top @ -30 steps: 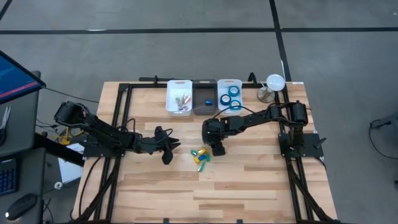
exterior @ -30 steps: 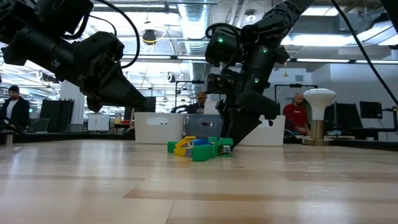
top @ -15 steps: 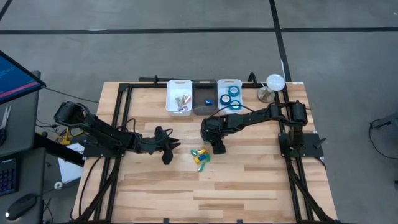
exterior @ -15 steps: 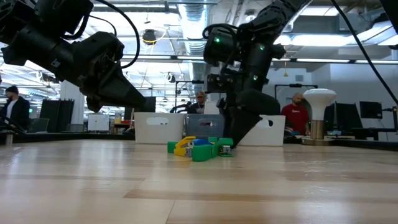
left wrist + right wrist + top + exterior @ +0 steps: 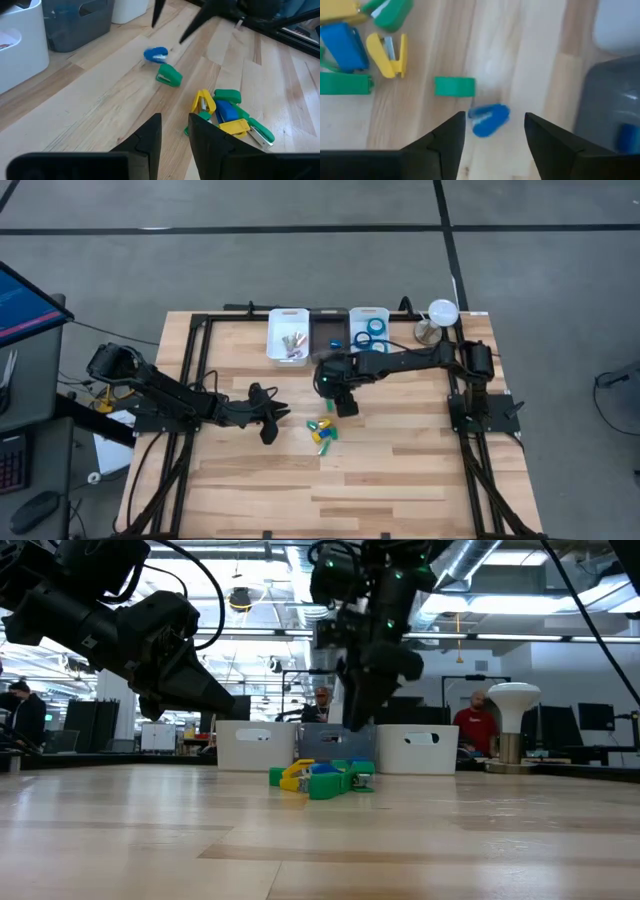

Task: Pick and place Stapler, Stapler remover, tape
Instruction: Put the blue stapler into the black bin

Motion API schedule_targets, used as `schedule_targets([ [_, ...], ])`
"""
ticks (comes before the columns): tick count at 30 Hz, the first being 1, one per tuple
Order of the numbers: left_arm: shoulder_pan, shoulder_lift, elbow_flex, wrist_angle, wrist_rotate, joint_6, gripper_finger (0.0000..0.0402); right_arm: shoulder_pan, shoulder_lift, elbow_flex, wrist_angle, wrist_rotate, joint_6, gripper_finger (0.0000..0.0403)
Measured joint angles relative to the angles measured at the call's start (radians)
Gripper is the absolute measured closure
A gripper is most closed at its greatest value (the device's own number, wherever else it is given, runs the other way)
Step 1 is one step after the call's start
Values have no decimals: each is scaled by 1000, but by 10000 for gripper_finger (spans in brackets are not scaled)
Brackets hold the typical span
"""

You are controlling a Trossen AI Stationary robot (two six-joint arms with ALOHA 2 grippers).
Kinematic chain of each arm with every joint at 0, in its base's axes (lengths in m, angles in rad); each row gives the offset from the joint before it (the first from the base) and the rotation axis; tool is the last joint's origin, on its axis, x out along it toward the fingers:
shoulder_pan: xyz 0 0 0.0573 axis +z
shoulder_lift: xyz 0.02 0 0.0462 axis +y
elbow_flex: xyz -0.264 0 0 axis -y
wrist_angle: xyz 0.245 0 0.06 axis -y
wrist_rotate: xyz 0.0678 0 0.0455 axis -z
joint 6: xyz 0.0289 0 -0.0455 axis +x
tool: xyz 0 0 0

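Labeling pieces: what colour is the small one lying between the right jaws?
Blue piece; right wrist view shows it best.

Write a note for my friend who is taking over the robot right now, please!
Right gripper: fingers open, empty, hovering over a small blue piece beside a green piece.
Left gripper: empty, waiting on the pile's other side.
Done: blue tape rolls in the right white bin; some items in the left white bin; one blue piece in the grey bin.
Left: the coloured pile on the table.
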Motion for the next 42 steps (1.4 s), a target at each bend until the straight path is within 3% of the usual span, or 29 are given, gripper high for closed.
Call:
schedule_targets([
  [10,0,0,0,0,0,1,314,-75,-1,128,-104,-8,-41,260],
  [12,0,0,0,0,0,1,314,-89,-1,127,-136,-58,-12,267],
  [15,0,0,0,0,0,6,314,-109,-2,114,-171,-215,22,274],
  [17,0,0,0,0,0,17,314,-112,-2,74,-141,-243,53,275],
  [26,-2,0,0,-2,1,25,314,-125,0,-64,60,-235,101,226],
  [33,-2,0,0,-4,1,25,314,-123,-1,-100,96,-195,85,174],
  [42,-2,0,0,-4,1,25,314,-124,-1,-210,250,-155,64,163],
])
